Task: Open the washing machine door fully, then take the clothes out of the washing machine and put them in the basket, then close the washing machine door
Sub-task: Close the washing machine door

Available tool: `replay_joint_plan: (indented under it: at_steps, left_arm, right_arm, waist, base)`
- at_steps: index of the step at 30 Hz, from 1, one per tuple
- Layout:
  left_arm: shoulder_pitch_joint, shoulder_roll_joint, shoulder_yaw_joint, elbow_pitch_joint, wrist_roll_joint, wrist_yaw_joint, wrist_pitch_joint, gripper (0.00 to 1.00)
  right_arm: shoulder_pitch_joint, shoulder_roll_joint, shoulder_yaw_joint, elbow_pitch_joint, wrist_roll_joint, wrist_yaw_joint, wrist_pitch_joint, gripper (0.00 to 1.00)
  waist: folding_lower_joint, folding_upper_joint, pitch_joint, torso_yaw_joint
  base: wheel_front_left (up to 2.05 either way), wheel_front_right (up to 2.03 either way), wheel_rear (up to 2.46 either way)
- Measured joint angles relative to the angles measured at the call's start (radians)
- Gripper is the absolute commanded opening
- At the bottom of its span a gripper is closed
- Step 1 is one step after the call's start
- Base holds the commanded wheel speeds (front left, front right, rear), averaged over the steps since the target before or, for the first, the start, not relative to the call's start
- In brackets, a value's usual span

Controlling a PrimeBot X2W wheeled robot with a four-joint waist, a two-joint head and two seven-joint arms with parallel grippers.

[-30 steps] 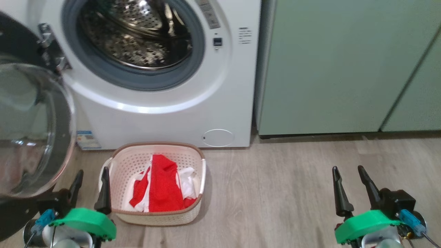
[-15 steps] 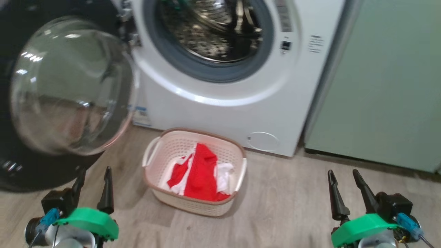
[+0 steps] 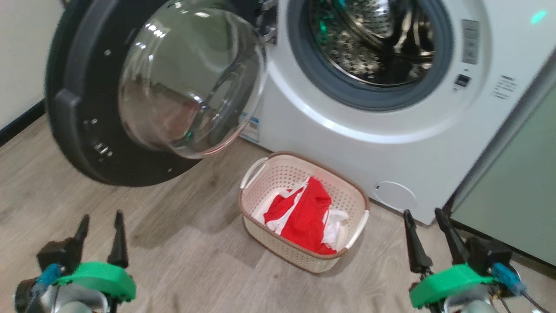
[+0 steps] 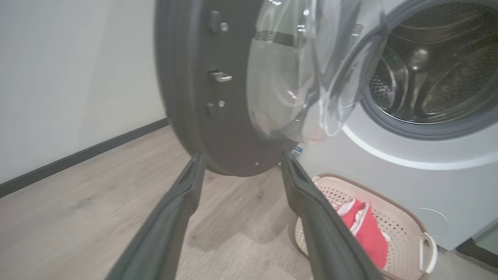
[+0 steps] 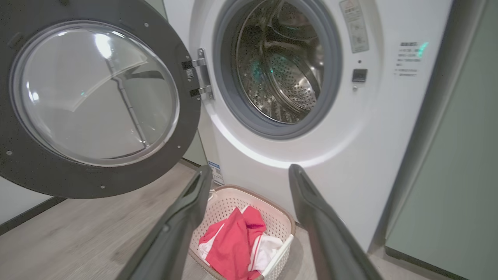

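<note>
The white washing machine [image 3: 391, 143] [image 5: 373, 128] [image 4: 408, 182] stands with its round black-rimmed door [image 3: 82, 130] [image 4: 186, 77] [image 5: 97, 182] swung wide open to the left; its steel drum [image 3: 373, 43] [image 5: 280, 66] looks bare. The red and white clothes [image 3: 304, 213] [image 5: 233, 249] [image 4: 365, 229] lie in the cream basket [image 3: 278, 243] [image 5: 280, 221] [image 4: 400, 217] on the floor before the machine. My left gripper [image 3: 99, 219] [image 4: 239, 161] is open at lower left, below the door. My right gripper [image 3: 423, 215] [image 5: 249, 171] is open at lower right, right of the basket. Both hold nothing.
A pale green cabinet [image 3: 517, 191] [image 5: 459, 155] adjoins the machine's right side. A white wall with a dark skirting board [image 3: 17, 126] [image 4: 78, 155] runs along the left. Wood-look floor [image 3: 182, 261] lies open between the grippers and the basket.
The head camera has swung left, so the machine, basket and door shift right in the picture. Both grippers stay open and low in the view; the clothes stay in the basket.
</note>
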Motion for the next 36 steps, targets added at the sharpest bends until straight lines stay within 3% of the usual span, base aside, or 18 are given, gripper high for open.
replay_joint_plan:
  at_steps: [10, 11, 12, 13, 17, 22, 26, 27, 28, 30, 36]
  left_arm:
    - [0.018, 0.002, 0.089, -0.052, -0.056, 0.033, 0.0, 1.0]
    - [0.02, 0.0, 0.105, -0.056, -0.07, 0.035, 0.0, 0.68]
    - [0.021, -0.001, 0.12, -0.056, -0.086, 0.035, 0.0, 0.05]
    - [0.022, -0.002, 0.137, -0.056, -0.101, 0.039, 0.0, 0.0]
    - [0.016, 0.005, 0.23, -0.056, -0.195, 0.042, 0.002, 0.0]
    - [-0.094, 0.042, 0.393, -0.008, -0.449, 0.014, 0.115, 0.0]
    - [-0.252, 0.131, 0.518, 0.087, -0.641, 0.006, 0.241, 0.0]
    - [-0.252, 0.131, 0.518, 0.087, -0.641, 0.006, 0.241, 0.0]
    - [-0.323, 0.183, 0.575, 0.158, -0.722, 0.007, 0.294, 0.0]
    - [-0.358, 0.205, 0.598, 0.192, -0.756, 0.012, 0.32, 0.0]
    - [-0.57, 0.317, 0.689, 0.425, -0.895, 0.107, 0.43, 0.0]
  right_arm:
    - [-0.086, 0.0, 0.055, 0.025, 0.0, 0.0, 0.0, 1.0]
    - [-0.087, 0.0, 0.057, 0.028, 0.0, 0.0, 0.0, 1.0]
    - [-0.088, 0.0, 0.058, 0.03, 0.0, 0.0, 0.0, 1.0]
    - [-0.089, 0.0, 0.059, 0.032, 0.0, 0.0, 0.0, 1.0]
    - [-0.093, 0.0, 0.061, 0.033, 0.01, 0.0, 0.0, 1.0]
    - [-0.092, 0.0, 0.061, 0.033, 0.011, 0.0, 0.0, 1.0]
    - [-0.09, 0.0, 0.058, 0.033, 0.018, 0.0, 0.0, 1.0]
    - [-0.09, 0.0, 0.058, 0.033, 0.018, 0.0, 0.0, 1.0]
    - [-0.084, 0.0, 0.049, 0.032, 0.018, 0.0, 0.0, 1.0]
    - [-0.078, 0.0, 0.045, 0.032, 0.018, 0.0, 0.0, 1.0]
    - [-0.049, 0.0, 0.027, 0.03, 0.018, 0.0, 0.0, 1.0]
  waist:
    - [0.0, 0.0, 0.041, 0.046]
    - [0.0, 0.0, 0.042, 0.046]
    - [0.0, 0.0, 0.043, 0.047]
    - [0.0, 0.0, 0.043, 0.047]
    - [0.0, 0.0, 0.042, 0.045]
    - [0.0, 0.0, 0.038, 0.042]
    - [0.0, 0.0, 0.028, 0.033]
    - [0.0, 0.0, 0.028, 0.033]
    - [0.0, 0.0, 0.023, 0.027]
    - [0.0, 0.0, 0.021, 0.025]
    - [0.0, 0.0, 0.008, 0.012]
  base:
    - [0.0, 0.0, 0.0]
    - [0.0, 0.0, 0.0]
    - [0.0, 0.0, 0.0]
    - [0.0, 0.0, 0.0]
    - [0.0, 0.0, 0.0]
    - [0.0, 0.0, 0.0]
    - [0.0, 0.0, 0.0]
    - [0.0, 0.0, 0.0]
    - [0.0, 0.0, 0.0]
    - [0.0, 0.0, 0.0]
    - [0.0, 0.0, 0.0]
